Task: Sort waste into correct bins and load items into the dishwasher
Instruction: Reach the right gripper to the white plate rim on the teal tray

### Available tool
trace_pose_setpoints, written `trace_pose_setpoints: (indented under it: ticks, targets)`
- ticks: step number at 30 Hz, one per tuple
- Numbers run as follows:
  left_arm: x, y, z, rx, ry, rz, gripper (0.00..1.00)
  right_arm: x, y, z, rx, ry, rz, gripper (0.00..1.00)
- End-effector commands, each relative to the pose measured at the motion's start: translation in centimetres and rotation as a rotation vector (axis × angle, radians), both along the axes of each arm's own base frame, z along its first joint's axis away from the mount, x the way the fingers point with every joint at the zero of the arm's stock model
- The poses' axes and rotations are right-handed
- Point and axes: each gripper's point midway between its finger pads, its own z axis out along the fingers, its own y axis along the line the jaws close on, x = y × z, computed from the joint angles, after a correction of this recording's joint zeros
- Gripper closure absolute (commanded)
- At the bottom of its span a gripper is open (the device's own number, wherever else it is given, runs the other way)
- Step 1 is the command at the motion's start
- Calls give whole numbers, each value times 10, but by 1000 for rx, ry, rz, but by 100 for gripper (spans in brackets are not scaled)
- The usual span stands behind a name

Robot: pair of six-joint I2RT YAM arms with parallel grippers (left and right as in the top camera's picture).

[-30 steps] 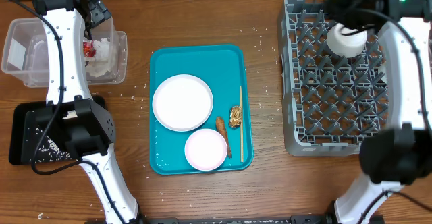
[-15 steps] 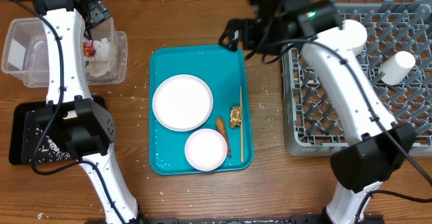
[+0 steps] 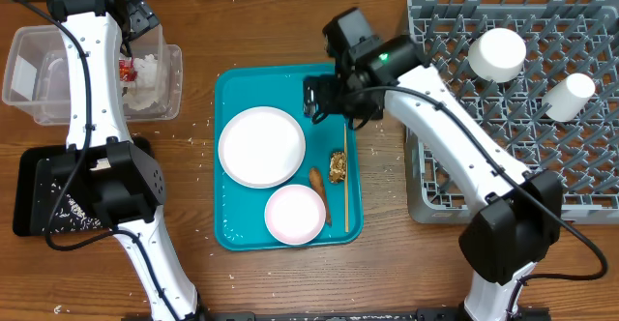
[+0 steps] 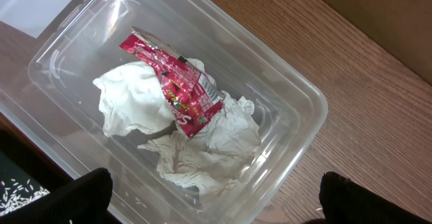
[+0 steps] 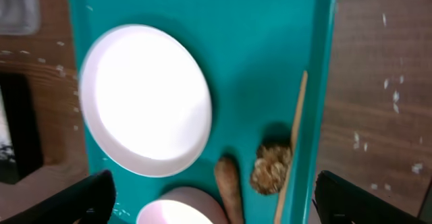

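Note:
A teal tray (image 3: 232,89) holds a white plate (image 3: 261,146), a pink bowl (image 3: 294,214), a brown food stick (image 3: 317,179), a crumbly food lump (image 3: 338,166) and a wooden chopstick (image 3: 345,176). My right gripper (image 3: 330,100) hovers open and empty over the tray's upper right; its view shows the plate (image 5: 145,99), lump (image 5: 271,169), stick (image 5: 228,187) and chopstick (image 5: 291,143). My left gripper (image 3: 137,16) is open and empty above a clear bin (image 3: 172,79) holding a red wrapper (image 4: 174,84) and crumpled napkins (image 4: 202,146). Two white cups (image 3: 497,54) stand in the grey dishwasher rack (image 3: 430,118).
The clear bin (image 3: 29,65) sits at the far left. A black bin (image 3: 34,190) with white grains lies below it. Crumbs are scattered on the wooden table around the tray.
My right arm has swung left from the dishwasher rack to above the tray, leaving a white cup in the rack. The left arm has not moved.

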Motion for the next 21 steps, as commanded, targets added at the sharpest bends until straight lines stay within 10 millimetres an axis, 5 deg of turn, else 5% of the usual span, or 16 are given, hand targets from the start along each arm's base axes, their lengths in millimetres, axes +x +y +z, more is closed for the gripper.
trace_pose_setpoints:
  ticks: [1,11,21]
  targets:
    - [0,3,15,14,-34,17,0,-14,-7,-24,-54,71,-70,6]
    - [0,3,15,14,-34,17,0,-53,11,-51,-49,184,-6,13]
    - [0,3,15,14,-34,17,0,-3,61,-39,38,-115,88,16]
